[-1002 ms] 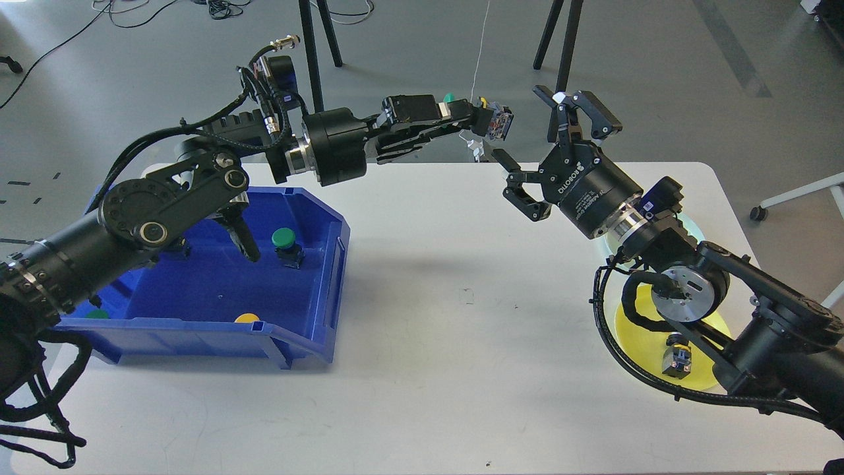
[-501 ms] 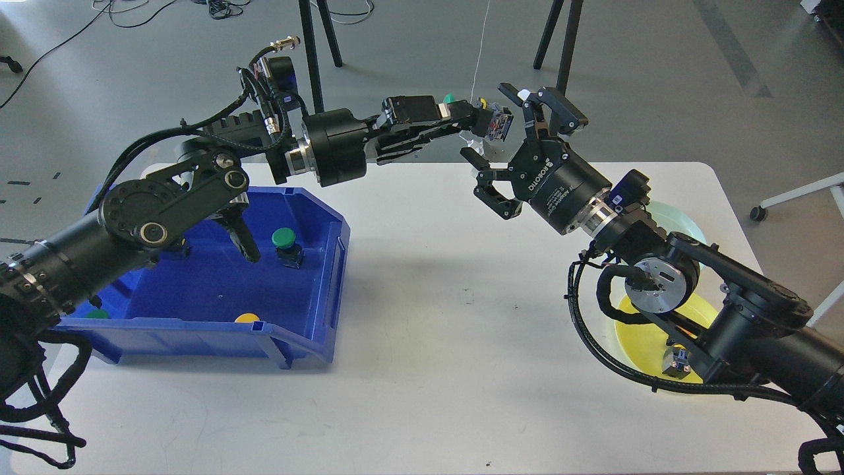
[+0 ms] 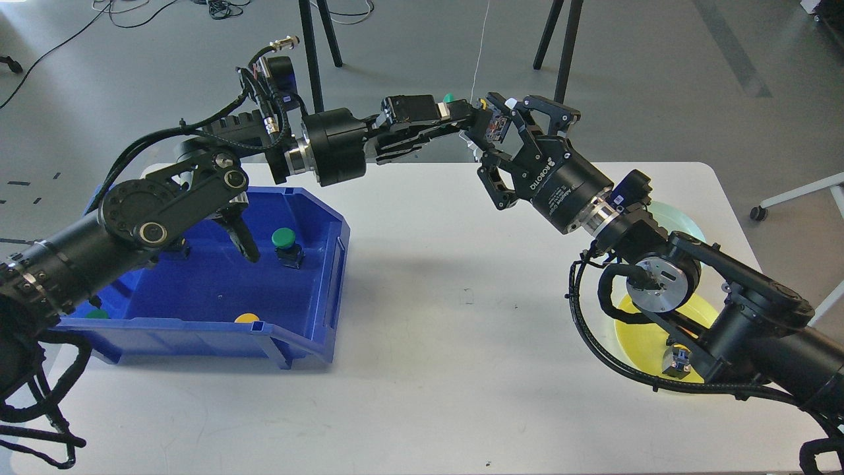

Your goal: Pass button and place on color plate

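Note:
My left gripper (image 3: 443, 126) is shut on a green-capped button (image 3: 496, 123) and holds it high above the table's far edge, its contact block pointing right. My right gripper (image 3: 498, 137) is nearly shut, with one finger (image 3: 537, 105) above the button's block and the other (image 3: 493, 179) below it. A yellow plate (image 3: 649, 353) lies at the front right under my right arm, with a button (image 3: 678, 361) on it. A pale green plate (image 3: 689, 229) lies behind it, mostly hidden by the arm.
A blue bin (image 3: 330, 264) stands at the left with a green button (image 3: 285, 243), a yellow button (image 3: 247, 318) and another green one (image 3: 97, 314) inside. Tripod legs (image 3: 560, 46) stand behind the white table (image 3: 428, 343).
My right gripper has moved left to the held button, and its fingers have narrowed around the button's block. The left arm has stayed still.

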Controlling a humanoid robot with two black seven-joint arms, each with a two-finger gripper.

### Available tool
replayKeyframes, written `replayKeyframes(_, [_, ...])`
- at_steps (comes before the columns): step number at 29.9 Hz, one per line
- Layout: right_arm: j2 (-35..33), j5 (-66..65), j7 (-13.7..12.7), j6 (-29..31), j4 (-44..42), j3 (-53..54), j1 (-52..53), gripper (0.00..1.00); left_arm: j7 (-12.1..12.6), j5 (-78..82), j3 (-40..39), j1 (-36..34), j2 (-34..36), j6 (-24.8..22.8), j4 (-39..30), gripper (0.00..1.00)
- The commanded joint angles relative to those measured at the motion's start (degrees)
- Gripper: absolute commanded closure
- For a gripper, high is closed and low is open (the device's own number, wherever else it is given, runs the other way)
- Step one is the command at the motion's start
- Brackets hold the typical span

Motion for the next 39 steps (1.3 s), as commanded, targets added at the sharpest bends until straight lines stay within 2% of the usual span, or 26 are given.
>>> replayKeyframes(1, [-0.05,0.06,-0.04,-0.11,-0.12,0.00,0.03,0.99,0.00,-0.01,-0.02,0.00,-0.01,0.00,0.19,0.94])
replayKeyframes(4, [-0.23,0.06,-0.04,-0.11,-0.03,0.00,0.03,0.99,0.00,-0.01,-0.02,0.09,-0.01,0.00,0.28,0.90])
replayKeyframes(5, [-0.32,0.06,-0.04,-0.11,-0.03,0.00,0.03,0.99,0.00,-0.09,-0.02,0.09,-0.01,0.00,0.28,0.85])
replayKeyframes(8, [-0.49,0.06,-0.04,-0.11,-0.03,0.00,0.03,0.99,0.00,-0.18,-0.81,0.17,-0.45,0.00,0.28,0.62])
replayKeyframes(12, [-0.67,0.06,-0.04,-0.20,-0.03,-0.09,-0.15,0.99,0.00,-0.18,-0.99,0.17,-0.54,0.00,0.28,0.44])
replayKeyframes(20, [-3.30,0.24,-0.04,-2.83,-0.30,1.40,-2.60,0.99,0.00,-0.18,-1.08,0.26,-0.54,0.00,0.28,0.41])
replayKeyframes(23, [-3.83,0.32,-0.21,-7.30,-2.49,5.95,-5.32,0.99,0.00,-0.18,-1.16,0.35,-0.54,0.00,0.28,0.41])
replayKeyframes(25, [-3.13,0.32,-0.65,-12.47,-5.20,10.08,-7.34,0.99,0.00,-0.18,-1.16,0.35,-0.54,0.00,0.28,0.41])
replayKeyframes(30, [-1.73,0.59,-0.83,-30.57,-11.89,15.55,-8.50,1.00,0.00,-0.18,-1.16,0.35,-0.80,0.00,0.28,0.40])
replayKeyframes(32, [-0.67,1.38,-0.83,-36.29,-14.96,15.99,-8.15,1.00,0.00,-0.18,-1.16,0.35,-0.80,0.00,0.28,0.40])
replayKeyframes(33, [-0.23,1.64,-0.92,-37.25,-16.80,15.91,-7.80,1.00,0.00,-0.18,-1.16,0.35,-0.80,0.00,0.28,0.40])
replayKeyframes(35, [1.43,1.64,-2.31,-37.25,-22.42,15.20,-5.78,1.00,0.00,-0.18,-1.16,0.35,-0.80,0.00,0.28,0.40])
replayKeyframes(39, [5.83,1.64,-6.89,-37.25,-33.68,14.76,-2.87,1.00,0.00,-0.18,-1.16,0.35,-0.80,0.00,0.28,0.40])
